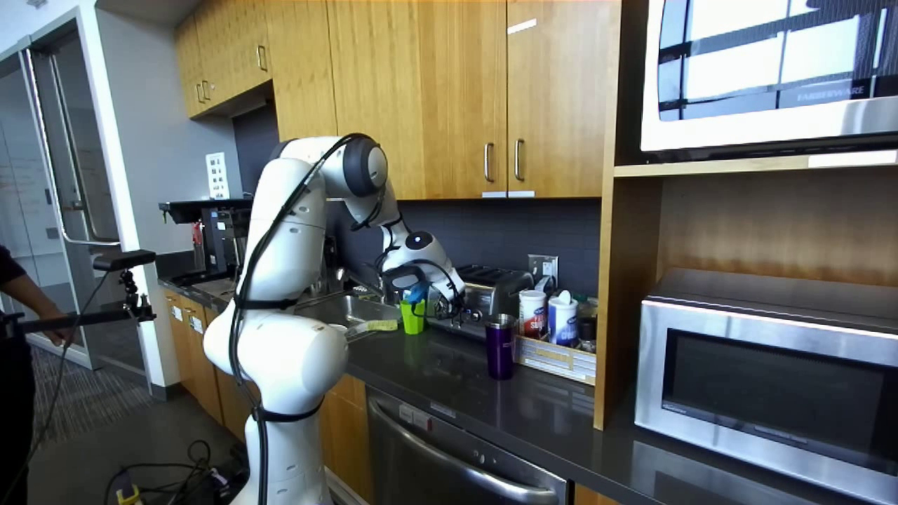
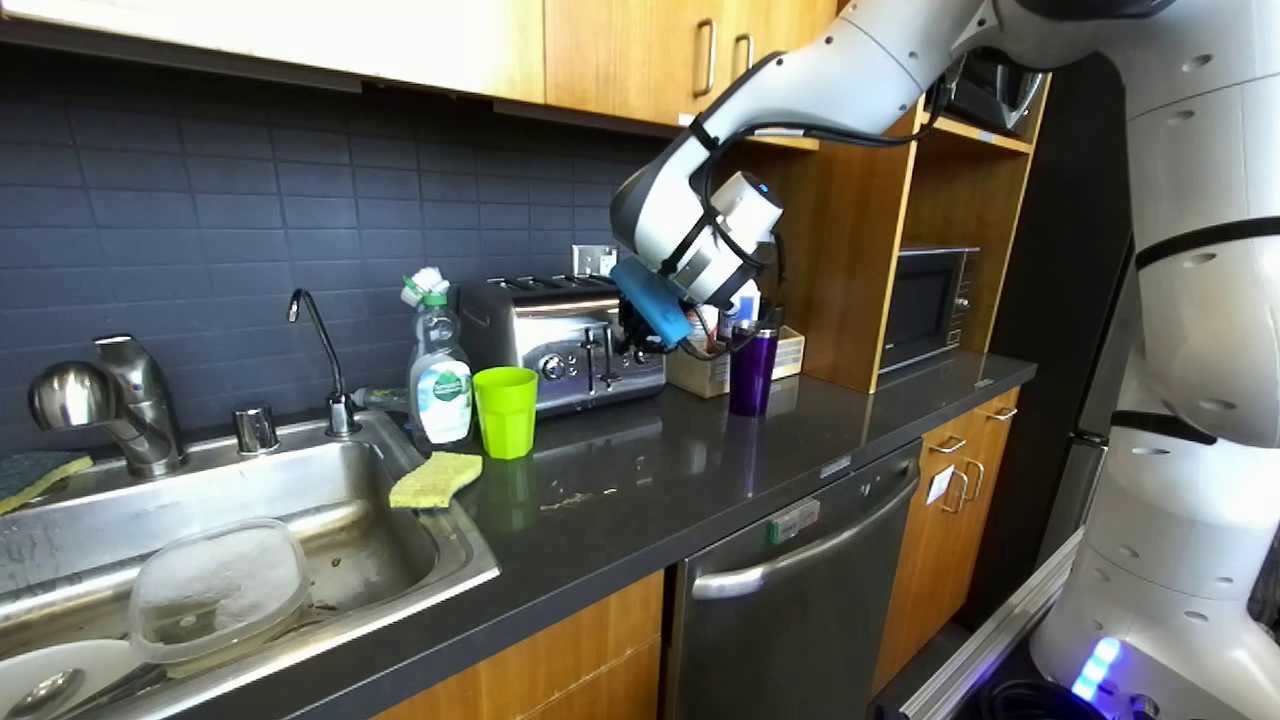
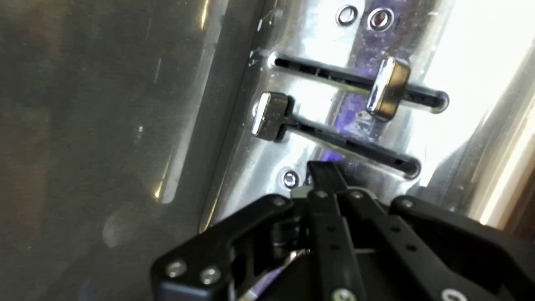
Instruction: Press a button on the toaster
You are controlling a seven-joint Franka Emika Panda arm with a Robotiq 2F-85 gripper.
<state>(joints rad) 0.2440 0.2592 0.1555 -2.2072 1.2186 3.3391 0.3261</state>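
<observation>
The shiny silver toaster (image 1: 499,289) stands on the counter against the back wall; it also shows in an exterior view (image 2: 560,325). In the wrist view its metal front (image 3: 311,46) has two slots. One lever (image 3: 271,117) is at the counter end of its slot, the other lever (image 3: 388,90) sits toward the far end. Two small round buttons (image 3: 363,17) lie beyond the slots. Another round button (image 3: 290,179) is just beside my fingertips. My gripper (image 3: 328,171) is shut and empty, close over the toaster front (image 2: 632,345). I cannot tell whether it touches. Its fingers hide part of the front.
A purple tumbler (image 1: 501,347) stands in front of a box (image 1: 558,359) with canisters. A green cup (image 2: 505,412), a soap bottle (image 2: 440,370) and a yellow sponge (image 2: 435,480) are between toaster and sink (image 2: 400,560). Cabinets (image 1: 421,98) hang above.
</observation>
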